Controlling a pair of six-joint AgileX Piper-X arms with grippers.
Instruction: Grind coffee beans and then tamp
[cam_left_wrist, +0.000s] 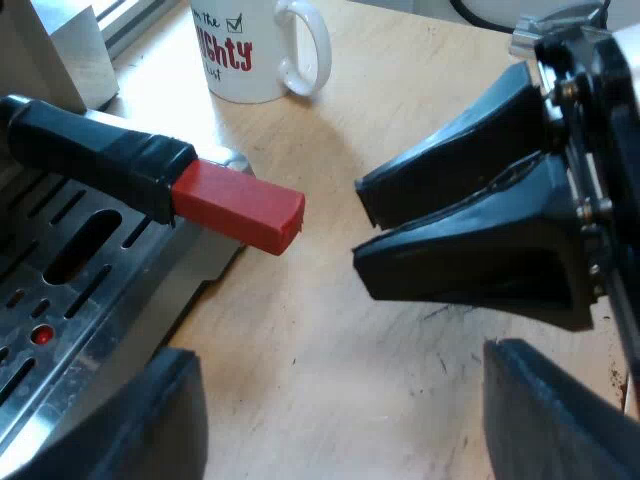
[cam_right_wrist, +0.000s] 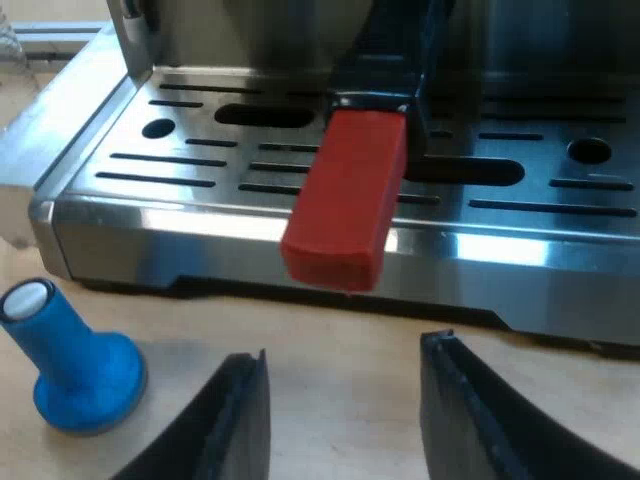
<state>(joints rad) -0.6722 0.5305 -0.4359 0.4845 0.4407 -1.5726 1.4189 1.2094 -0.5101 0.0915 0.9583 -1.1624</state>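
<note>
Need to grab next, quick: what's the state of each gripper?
Left gripper: open, empty.
Right gripper: open, empty, facing the portafilter handle.

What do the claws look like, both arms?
Both matte black. Left claw: two broad fingers with rounded edges. Right claw: wedge-shaped fingers tapering to blunt tips, with small metal screws at their base.

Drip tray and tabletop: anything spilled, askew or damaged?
Nothing much stands out. The drip tray looks clean, the holder's red handle end juts straight out over it, the blue tamper stands on its base and the mug is upright. A few dark specks, like grounds, but no liquid on the table.
</note>
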